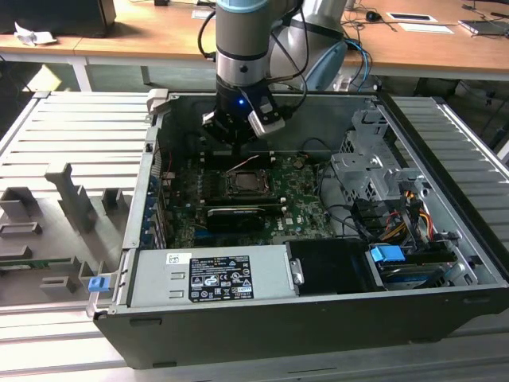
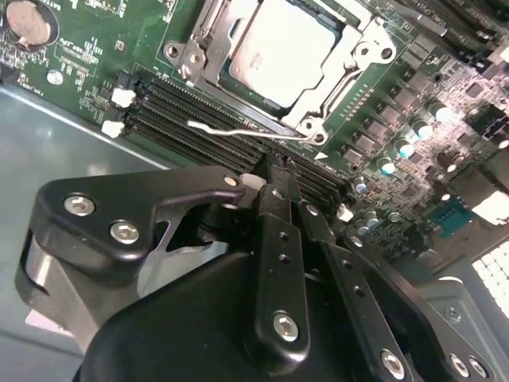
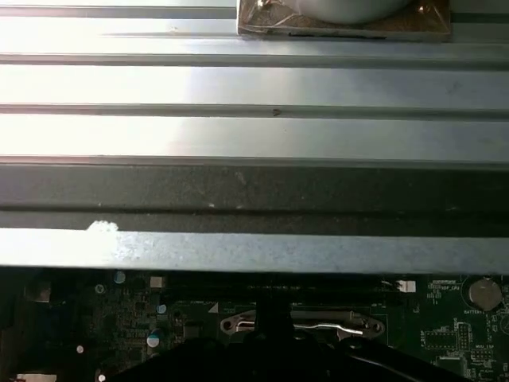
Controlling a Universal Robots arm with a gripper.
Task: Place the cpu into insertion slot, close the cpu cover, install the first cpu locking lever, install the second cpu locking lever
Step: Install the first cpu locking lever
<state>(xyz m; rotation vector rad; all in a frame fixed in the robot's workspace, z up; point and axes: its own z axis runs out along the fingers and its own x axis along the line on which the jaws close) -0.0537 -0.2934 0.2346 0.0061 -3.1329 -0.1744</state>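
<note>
**Cover down over the chip, pincer poised at the wire lever**

On the exterior view's left, a grey ribbed fixture tray (image 1: pixel 64 199) lies on the bench beside the open computer case (image 1: pixel 445 239). Moving right into the case, the green motherboard (image 1: pixel 298 203) lies flat on its floor, with the insertion slot (image 1: pixel 245 184) near the middle of it. The pincer (image 1: pixel 238 137) hangs on the arm just beyond the socket's far edge, low over the memory slots (image 2: pixel 199 119).

In the second wrist view the cpu (image 2: pixel 286 48) sits flat inside the socket, its dull silver top showing through the window of the cpu cover (image 2: pixel 350 60), which seems to lie down around it. A thin wire locking lever (image 2: pixel 246 129) runs along the socket's side nearest the pincer, just past the fingertips (image 2: pixel 274 179). It appears loose and not hooked, though its ends are hard to make out.

The fingers stand narrow, nearly together, with nothing between them, so they look set up for pushing, not gripping.

As I judge it, the step in hand is the first lever. To do it well, the tip should meet the wire squarely, press it down and sideways under its catch in one steady sweep, and stay clear of the memory slot clips (image 2: pixel 119 99) nearby. A glancing contact could let the springy wire slip off.
</note>
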